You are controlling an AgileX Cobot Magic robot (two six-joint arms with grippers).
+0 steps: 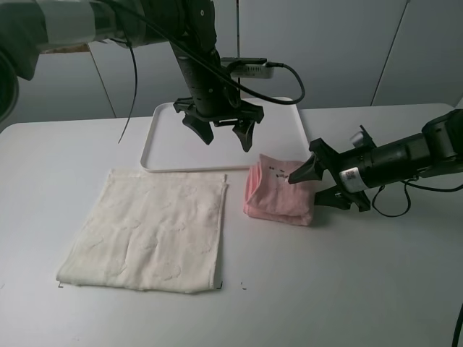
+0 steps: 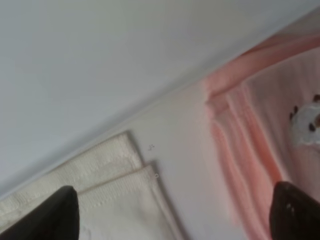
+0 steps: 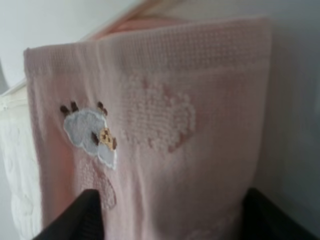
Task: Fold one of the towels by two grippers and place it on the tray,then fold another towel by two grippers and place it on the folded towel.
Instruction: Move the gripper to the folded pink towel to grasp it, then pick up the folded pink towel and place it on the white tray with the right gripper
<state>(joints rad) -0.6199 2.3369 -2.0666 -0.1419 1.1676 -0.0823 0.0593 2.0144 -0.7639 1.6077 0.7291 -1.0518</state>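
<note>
Exterior high: pale pink terry towel (image 1: 278, 195) folded, not yet on white plastic tray (image 1: 170, 148); cream-white terry towel (image 1: 145, 231) pending; left hand (image 1: 228, 142) released, right hand (image 1: 304, 188) closing on the pink towel.

The colours we see here
By the white tray (image 1: 170, 141): cream towel (image 1: 148, 230), faintly embossed; pink towel (image 1: 281, 194) with a pale-blue, brown-dotted patch (image 3: 90, 132).
</note>
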